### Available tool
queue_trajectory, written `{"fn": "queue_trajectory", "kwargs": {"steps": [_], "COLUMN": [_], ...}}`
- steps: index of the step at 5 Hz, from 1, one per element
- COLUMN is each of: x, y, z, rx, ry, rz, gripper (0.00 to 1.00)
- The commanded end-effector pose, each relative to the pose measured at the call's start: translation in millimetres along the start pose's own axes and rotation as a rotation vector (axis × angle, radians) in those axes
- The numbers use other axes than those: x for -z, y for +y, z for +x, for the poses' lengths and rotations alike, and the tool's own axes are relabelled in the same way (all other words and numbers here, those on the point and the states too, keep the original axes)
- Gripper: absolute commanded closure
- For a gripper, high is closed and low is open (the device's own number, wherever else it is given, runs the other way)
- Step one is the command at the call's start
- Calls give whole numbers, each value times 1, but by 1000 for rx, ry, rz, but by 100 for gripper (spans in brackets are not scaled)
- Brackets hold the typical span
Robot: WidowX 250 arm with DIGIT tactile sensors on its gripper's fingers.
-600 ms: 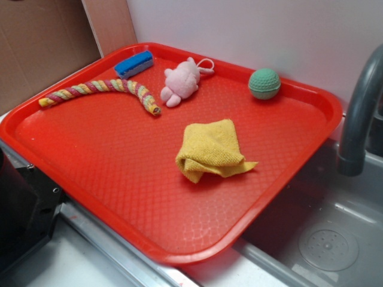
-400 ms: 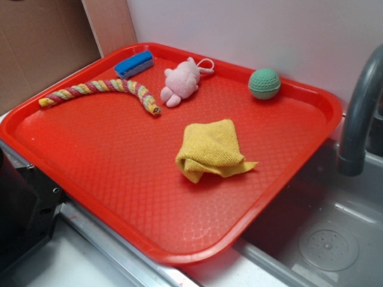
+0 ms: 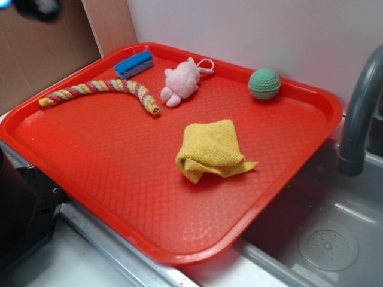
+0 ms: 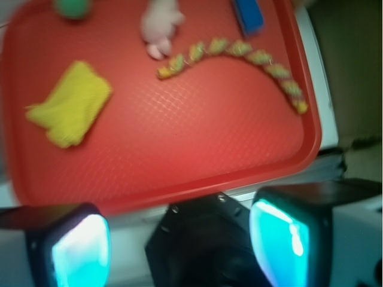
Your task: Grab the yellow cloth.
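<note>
The yellow cloth (image 3: 211,149) lies crumpled on the red tray (image 3: 108,179), right of its middle. In the wrist view the cloth (image 4: 72,109) is at the upper left, far from the fingers. My gripper (image 4: 179,245) hangs high above the tray's near edge, over a black box (image 4: 197,239). Its jaws stand wide apart with nothing between them. In the exterior view only a dark blurred bit of the gripper (image 3: 36,7) shows at the top left corner.
On the tray's far side lie a twisted yellow-pink-green rope toy (image 3: 102,91), a blue block (image 3: 134,63), a pink plush toy (image 3: 181,82) and a green ball (image 3: 264,83). A grey faucet (image 3: 359,113) and sink (image 3: 323,239) stand to the right. A black box (image 3: 21,209) sits at the tray's left front.
A dark blurred bit of my gripper has come into the exterior view at the top left corner. Nothing on the tray has moved.
</note>
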State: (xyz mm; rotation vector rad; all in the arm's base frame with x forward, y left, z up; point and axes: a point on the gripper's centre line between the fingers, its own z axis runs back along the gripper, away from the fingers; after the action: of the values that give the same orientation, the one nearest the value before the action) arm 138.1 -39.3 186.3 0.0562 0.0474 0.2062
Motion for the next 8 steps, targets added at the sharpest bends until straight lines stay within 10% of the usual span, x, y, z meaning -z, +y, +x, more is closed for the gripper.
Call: {"fn": "queue_trajectory", "kwargs": {"steps": [1, 3, 5, 6, 7, 8], "x": [39, 96, 131, 133, 133, 132], "y": [-38, -63, -114, -116, -114, -114], "z": [60, 94, 89, 87, 89, 93], "rx": [-372, -224, 5, 122, 130, 130], "ry": [-227, -228, -70, -45, -61, -64], "rz": [-174, -317, -183, -214, -180, -159], "gripper": [0, 0, 0, 0, 100, 100]}}
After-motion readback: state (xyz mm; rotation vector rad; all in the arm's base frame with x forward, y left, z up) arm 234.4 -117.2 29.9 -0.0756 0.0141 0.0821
